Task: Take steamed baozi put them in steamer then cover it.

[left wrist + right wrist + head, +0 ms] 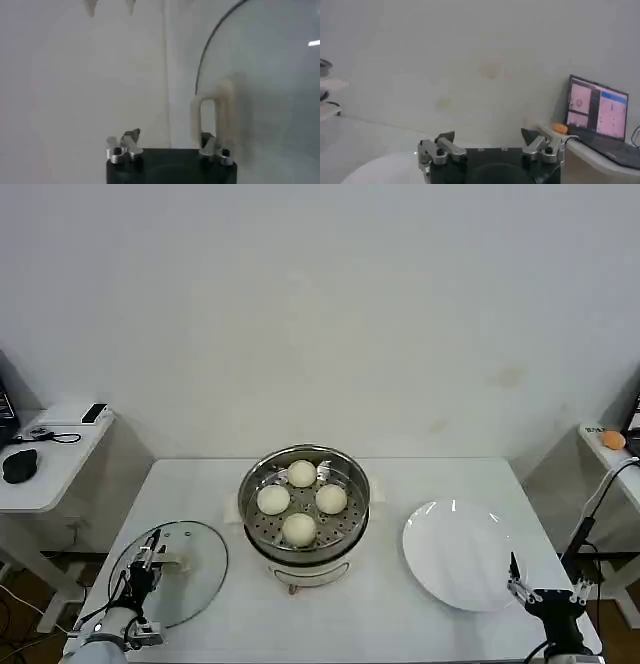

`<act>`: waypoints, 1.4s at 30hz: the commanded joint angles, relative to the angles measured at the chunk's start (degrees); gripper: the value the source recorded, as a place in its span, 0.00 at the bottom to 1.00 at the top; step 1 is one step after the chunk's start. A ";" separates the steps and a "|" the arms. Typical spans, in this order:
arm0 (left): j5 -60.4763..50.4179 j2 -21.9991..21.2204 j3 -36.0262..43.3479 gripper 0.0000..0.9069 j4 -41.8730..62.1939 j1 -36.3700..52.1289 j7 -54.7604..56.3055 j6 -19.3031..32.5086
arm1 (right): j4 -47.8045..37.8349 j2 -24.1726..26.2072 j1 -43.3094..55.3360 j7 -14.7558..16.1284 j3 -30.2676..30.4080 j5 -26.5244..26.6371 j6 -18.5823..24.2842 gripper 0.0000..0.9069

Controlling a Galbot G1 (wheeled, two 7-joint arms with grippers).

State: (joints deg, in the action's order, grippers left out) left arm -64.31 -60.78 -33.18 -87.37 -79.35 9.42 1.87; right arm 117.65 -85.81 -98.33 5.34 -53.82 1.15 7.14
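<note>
The steamer (305,529) stands at the table's middle with several cream-white baozi (300,527) on its perforated tray. The cover (190,579), a clear glass lid, lies flat on the table to the steamer's left. Its beige handle (180,562) (215,117) is just ahead of my left gripper (150,552) (170,141). That gripper is open and holds nothing, one finger close beside the handle. My right gripper (548,577) (490,137) hangs open and empty at the table's front right, just past the plate's near edge.
A flat white plate (455,559) (380,172) lies right of the steamer. Side tables flank the white work table: one on the left with a mouse (20,466), one on the right with a laptop (597,112) and an orange object (613,440).
</note>
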 commanded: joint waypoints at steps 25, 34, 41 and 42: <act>5.52 5.37 -5.19 0.00 -26.97 -2.62 -8.26 -15.96 | 0.14 0.75 0.35 1.33 3.65 -3.56 -0.39 1.00; 8.52 7.58 6.28 0.00 -29.23 7.10 -13.64 -23.19 | -0.58 0.84 0.52 1.31 4.59 -4.43 0.03 1.00; 5.30 7.53 16.57 0.00 -28.91 14.99 -15.52 -25.78 | -0.39 -0.15 -0.55 1.15 3.87 -4.81 -0.36 1.00; 5.49 7.30 17.54 0.00 -28.83 15.61 -16.21 -26.48 | -0.35 -0.53 -0.69 1.14 3.83 -4.94 -0.42 1.00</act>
State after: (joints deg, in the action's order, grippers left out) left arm -58.53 -53.96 -28.62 -113.83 -73.44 -1.98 -17.92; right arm 117.19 -85.53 -98.40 6.54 -49.84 -3.28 6.94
